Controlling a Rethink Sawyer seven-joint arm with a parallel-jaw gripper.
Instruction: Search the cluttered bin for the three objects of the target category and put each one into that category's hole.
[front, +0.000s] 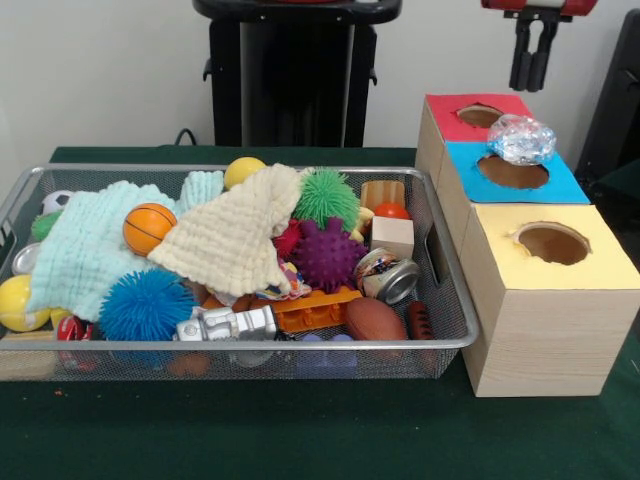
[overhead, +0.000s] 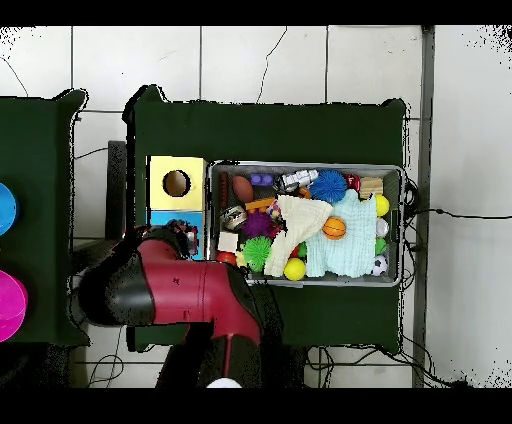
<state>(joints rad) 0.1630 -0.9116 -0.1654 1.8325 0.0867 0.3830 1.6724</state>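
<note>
The green desk (front: 300, 430) lies nearest, then the wire-mesh bin (front: 240, 345), heaped with balls, spiky toys and two cloths. To its right stand three wooden boxes. A crinkly clear ball (front: 521, 139) sits on the rim of the hole (front: 512, 172) in the blue-topped box (front: 560, 185), not dropped through. The tool (front: 534, 55) hangs above, well clear, its fingers close together and holding nothing. My worry: the ball stays lodged or rolls toward the red-topped hole (front: 480, 115) if nudged.

Cluttered bin (front: 20, 190); hole (front: 512, 172) beside.
</note>
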